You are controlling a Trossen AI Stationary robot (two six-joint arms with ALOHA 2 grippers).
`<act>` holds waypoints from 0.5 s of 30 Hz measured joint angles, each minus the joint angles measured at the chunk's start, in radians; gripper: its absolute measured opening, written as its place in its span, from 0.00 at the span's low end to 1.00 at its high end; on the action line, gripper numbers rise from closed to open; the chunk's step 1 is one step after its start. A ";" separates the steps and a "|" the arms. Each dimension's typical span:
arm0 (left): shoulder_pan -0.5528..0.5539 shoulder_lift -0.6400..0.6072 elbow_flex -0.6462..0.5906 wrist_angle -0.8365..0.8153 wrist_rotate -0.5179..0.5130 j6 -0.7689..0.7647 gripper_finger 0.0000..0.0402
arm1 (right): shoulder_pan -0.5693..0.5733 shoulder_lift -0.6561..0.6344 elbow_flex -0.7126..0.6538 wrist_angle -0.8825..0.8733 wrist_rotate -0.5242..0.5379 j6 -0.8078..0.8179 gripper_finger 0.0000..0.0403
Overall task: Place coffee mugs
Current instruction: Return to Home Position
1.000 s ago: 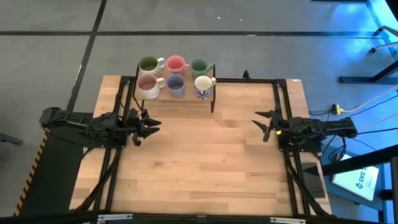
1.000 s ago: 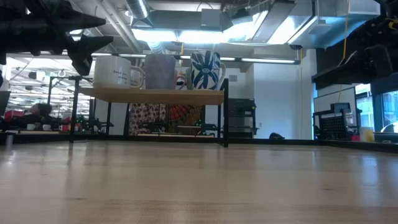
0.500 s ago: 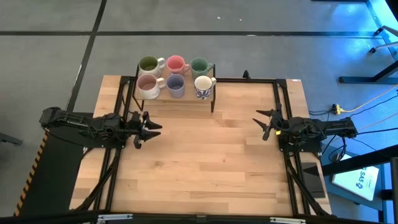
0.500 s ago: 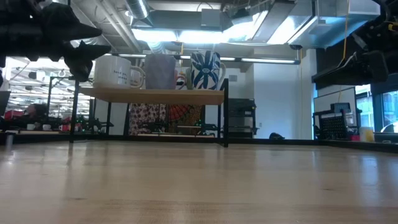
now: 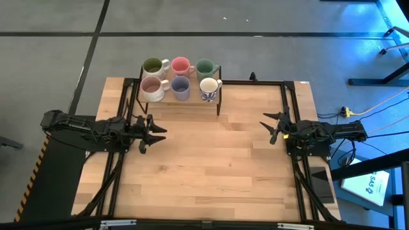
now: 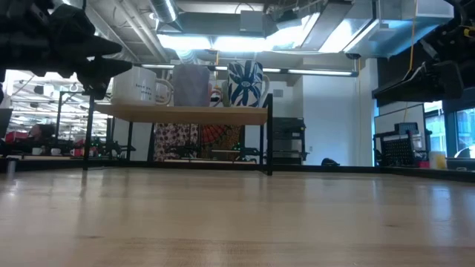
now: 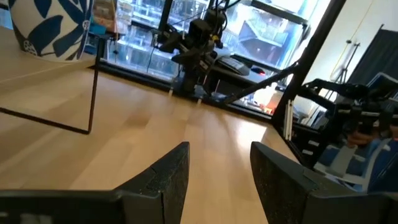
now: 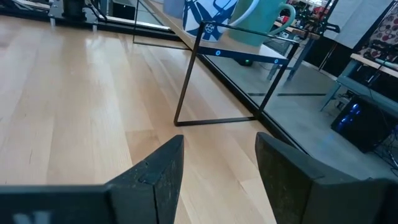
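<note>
Six mugs stand on a small wooden shelf rack [image 5: 192, 101] at the table's far edge. In the back row are the cream mug with olive inside [image 5: 152, 66], the pink mug [image 5: 181, 66] and the soft green mug [image 5: 204, 68]. In front are the beige-pink mug [image 5: 151, 87], the lavender mug [image 5: 180, 87] and the white mug with blue pattern [image 5: 209, 89] [image 7: 53, 28] [image 8: 208, 15]. My left gripper [image 5: 160, 131] [image 7: 217, 174] is open, above the table just near of the rack's left end. My right gripper [image 5: 268, 126] [image 8: 221, 168] is open, to the right of the rack.
The rack stands on thin black metal legs [image 8: 186, 81] [image 6: 269, 133] with open space under its shelf [image 6: 185, 113]. A black frame rail [image 5: 287, 121] runs along the table's sides. Bare wooden tabletop [image 5: 211, 166] lies between and near of both arms.
My left gripper has sunk a little toward the tabletop and has turned slightly about its wrist. It stays open. The mugs have not moved.
</note>
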 joint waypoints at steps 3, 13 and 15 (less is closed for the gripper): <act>0.000 0.000 0.000 -0.022 0.005 0.000 0.41 | 0.000 0.000 0.000 0.000 -0.001 0.000 0.46; 0.000 0.000 0.000 -0.051 -0.021 -0.001 0.41 | 0.000 0.000 0.000 0.000 -0.001 0.000 0.46; 0.000 0.000 0.000 -0.051 -0.021 0.000 0.41 | 0.000 0.000 0.000 0.000 -0.001 0.000 0.46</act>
